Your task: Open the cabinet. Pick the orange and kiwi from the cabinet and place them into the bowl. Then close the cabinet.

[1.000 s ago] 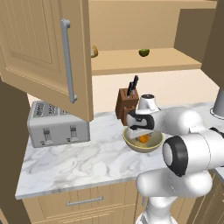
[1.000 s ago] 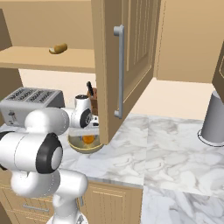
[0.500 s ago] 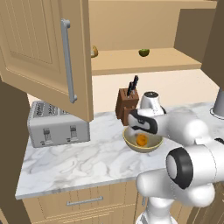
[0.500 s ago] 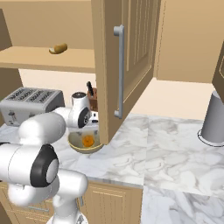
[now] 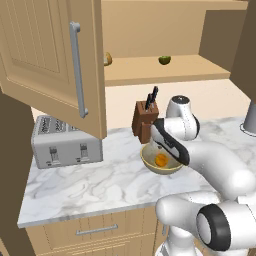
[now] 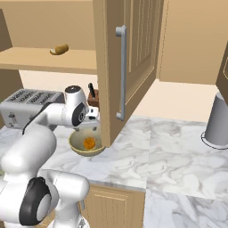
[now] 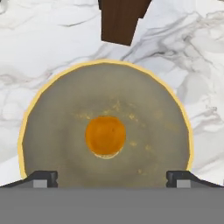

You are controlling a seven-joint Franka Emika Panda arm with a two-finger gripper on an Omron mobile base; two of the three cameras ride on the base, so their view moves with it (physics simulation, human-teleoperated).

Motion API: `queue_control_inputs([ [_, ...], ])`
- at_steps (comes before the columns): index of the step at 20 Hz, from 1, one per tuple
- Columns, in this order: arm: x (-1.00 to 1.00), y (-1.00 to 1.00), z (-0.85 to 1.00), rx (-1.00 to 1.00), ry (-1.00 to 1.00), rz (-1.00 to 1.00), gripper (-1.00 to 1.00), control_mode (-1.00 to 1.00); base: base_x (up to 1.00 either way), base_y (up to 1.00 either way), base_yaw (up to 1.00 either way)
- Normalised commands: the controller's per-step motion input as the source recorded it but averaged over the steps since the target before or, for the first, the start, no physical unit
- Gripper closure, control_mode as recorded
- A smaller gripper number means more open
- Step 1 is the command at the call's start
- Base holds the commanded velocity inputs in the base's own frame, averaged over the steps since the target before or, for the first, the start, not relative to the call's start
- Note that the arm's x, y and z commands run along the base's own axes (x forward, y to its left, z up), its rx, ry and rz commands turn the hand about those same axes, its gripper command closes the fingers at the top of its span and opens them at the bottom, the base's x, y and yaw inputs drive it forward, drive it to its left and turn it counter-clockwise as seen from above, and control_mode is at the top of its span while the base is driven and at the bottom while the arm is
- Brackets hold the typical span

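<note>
The orange (image 7: pixel 105 135) lies loose at the bowl's (image 7: pixel 48 87) middle, under the end effector (image 7: pixel 111 177), whose fingers stand wide apart. The kiwi (image 5: pixel 164 60) waits toward the cabinet (image 5: pixel 50 55) shelf's back: light, firm, prone to roll, best pinched across its short middle.

Knife block (image 5: pixel 143 121) just behind bowl (image 5: pixel 150 162); open marble counter (image 5: pixel 95 180) left.
</note>
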Motion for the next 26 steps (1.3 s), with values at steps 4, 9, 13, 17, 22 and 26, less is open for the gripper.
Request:
queue_control_inputs([
  [4,-0.32,-0.04,0.61,0.00,-0.02,-0.06,-1.00,-1.00,0.00,0.00,0.00],
  [9,-0.26,-0.04,0.56,0.00,0.00,-0.02,-1.00,-1.00,0.00,0.00,0.00],
  [13,-0.27,0.00,0.54,0.00,-0.05,-0.02,-1.00,-1.00,0.00,0.00,0.00],
  [17,-0.32,0.00,0.62,0.00,-0.13,-0.02,-1.00,-1.00,0.00,0.00,0.00],
  [22,-0.32,-0.01,0.70,0.00,-0.14,-0.03,-1.00,-1.00,0.00,0.00,0.00],
  [26,-0.31,-0.09,0.66,0.00,-0.17,-0.05,-1.00,-1.00,0.00,0.00,0.00],
])
